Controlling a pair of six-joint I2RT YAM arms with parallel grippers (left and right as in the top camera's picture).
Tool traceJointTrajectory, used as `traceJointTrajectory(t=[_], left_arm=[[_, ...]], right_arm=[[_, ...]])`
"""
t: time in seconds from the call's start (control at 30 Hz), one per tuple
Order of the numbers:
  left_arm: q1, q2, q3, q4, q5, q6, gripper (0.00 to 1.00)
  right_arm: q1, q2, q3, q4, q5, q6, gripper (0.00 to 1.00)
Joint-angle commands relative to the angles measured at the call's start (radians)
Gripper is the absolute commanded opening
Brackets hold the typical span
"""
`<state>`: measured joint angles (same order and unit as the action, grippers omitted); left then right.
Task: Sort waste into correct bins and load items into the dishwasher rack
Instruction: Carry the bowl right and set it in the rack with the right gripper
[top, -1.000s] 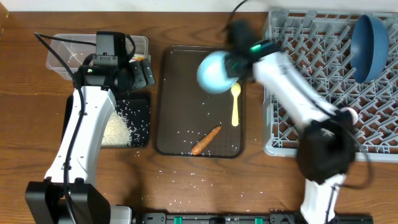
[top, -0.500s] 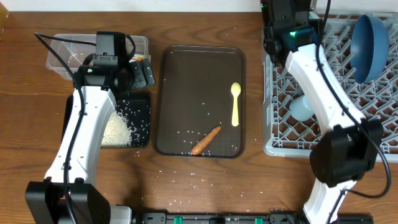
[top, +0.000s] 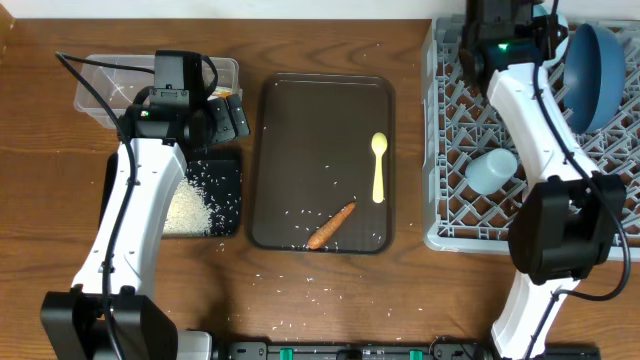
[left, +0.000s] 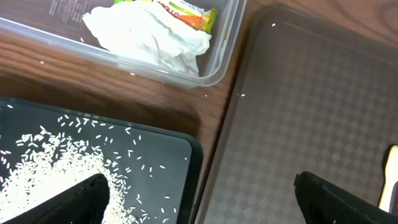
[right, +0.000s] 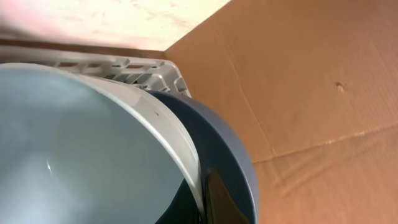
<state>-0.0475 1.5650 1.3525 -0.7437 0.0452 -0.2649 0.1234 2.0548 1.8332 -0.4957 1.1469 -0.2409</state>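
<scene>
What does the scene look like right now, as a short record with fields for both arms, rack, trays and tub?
left fingers: open, empty, above black tray edge
right fingers: shut on bowl rim, beside dark blue bowl
rack: dark blue bowl on edge, blue cup on its side
brown tray: spoon, carrot stick
clear tub: tissue, wrapper
black tray: rice pile

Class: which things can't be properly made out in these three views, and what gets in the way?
Held bowl: overhead, nearly all under the right arm; right wrist, too close, cut off left and bottom.
Tub contents: overhead, covered by the left arm.
Spoon: left wrist, cut by the right edge.
Rice: overhead, partly under the left arm.
</scene>
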Motion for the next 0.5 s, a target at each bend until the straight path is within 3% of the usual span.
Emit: traceJointTrajectory(t=[0.0,0.17,0.47], left_arm=[[0.002,-0.022,-0.004,-0.002,-0.009,0.001,0.97],[0.002,-0.022,-0.004,-0.002,-0.009,0.001,0.97],[0.002,-0.022,-0.004,-0.002,-0.009,0.001,0.97]], right_arm=[[-0.027,0.011,0.003,0.005,-0.021,-0.068,0.01],[-0.051,0.027,0.003,0.044,-0.023,-0.101,0.01],[-0.034,0.113,0.003,0.173,-0.029,-0.306,0.01]])
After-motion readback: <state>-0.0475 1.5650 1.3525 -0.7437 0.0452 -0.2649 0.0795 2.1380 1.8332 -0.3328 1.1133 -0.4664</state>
